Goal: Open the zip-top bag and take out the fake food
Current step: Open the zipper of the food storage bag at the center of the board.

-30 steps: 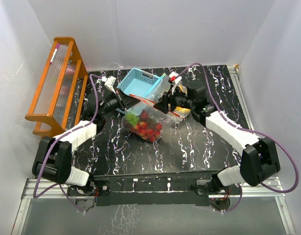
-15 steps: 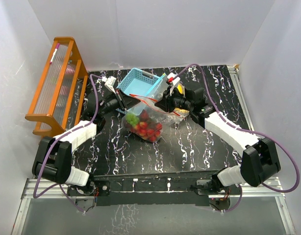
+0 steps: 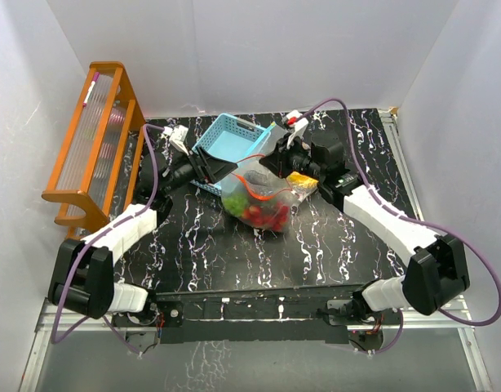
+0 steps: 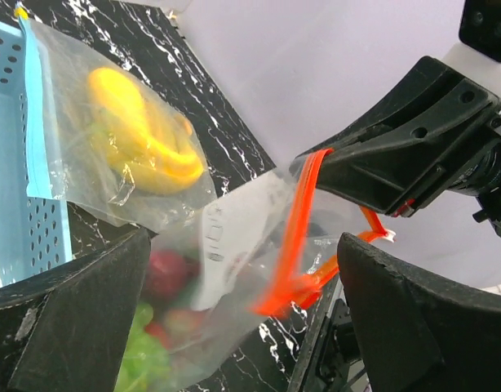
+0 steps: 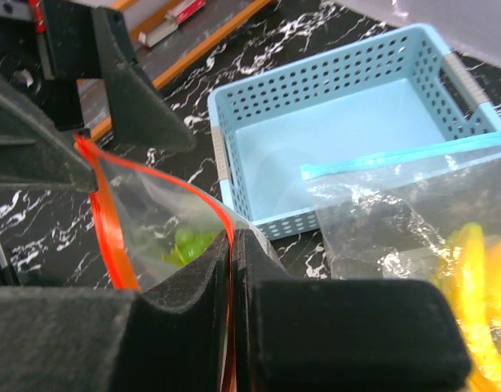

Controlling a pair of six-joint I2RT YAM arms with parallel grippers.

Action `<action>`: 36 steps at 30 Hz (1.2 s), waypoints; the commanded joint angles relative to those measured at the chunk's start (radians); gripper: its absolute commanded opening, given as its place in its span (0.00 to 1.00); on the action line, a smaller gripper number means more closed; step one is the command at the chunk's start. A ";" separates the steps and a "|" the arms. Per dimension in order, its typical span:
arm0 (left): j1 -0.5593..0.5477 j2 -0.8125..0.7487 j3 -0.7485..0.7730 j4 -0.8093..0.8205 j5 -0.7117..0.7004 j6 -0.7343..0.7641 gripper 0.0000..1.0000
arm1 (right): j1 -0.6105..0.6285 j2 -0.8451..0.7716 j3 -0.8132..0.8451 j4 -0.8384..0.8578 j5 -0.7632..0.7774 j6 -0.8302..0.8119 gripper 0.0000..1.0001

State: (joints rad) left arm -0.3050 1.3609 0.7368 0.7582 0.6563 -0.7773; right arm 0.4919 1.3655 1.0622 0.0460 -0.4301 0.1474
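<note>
Plastic, clear and crinkled, forms the zip-top bag (image 3: 267,186), its orange-red zip strip (image 5: 104,220) pinched flat by the right gripper (image 5: 232,245). Glossy red and green fake food (image 3: 263,214) bulges inside, above the black marbled table (image 3: 340,237). The left gripper (image 4: 242,278) gapes wide, clasping nothing.

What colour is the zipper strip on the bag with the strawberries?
Orange-red zipper strip, clearest in the left wrist view.

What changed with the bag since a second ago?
The left jaws opened and let go of the zip-top bag; the right jaws shut on its red zip strip, and the bag shifted right. The blue basket and wooden rack stayed put.
</note>
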 commanded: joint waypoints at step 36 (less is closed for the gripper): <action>-0.006 -0.128 0.017 -0.250 -0.207 -0.023 0.88 | -0.255 0.243 0.252 0.183 0.743 0.050 0.08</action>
State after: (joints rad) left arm -0.3099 1.2808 0.7589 0.5247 0.4629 -0.8165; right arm 0.2787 1.5932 1.2259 0.1345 0.1585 0.1688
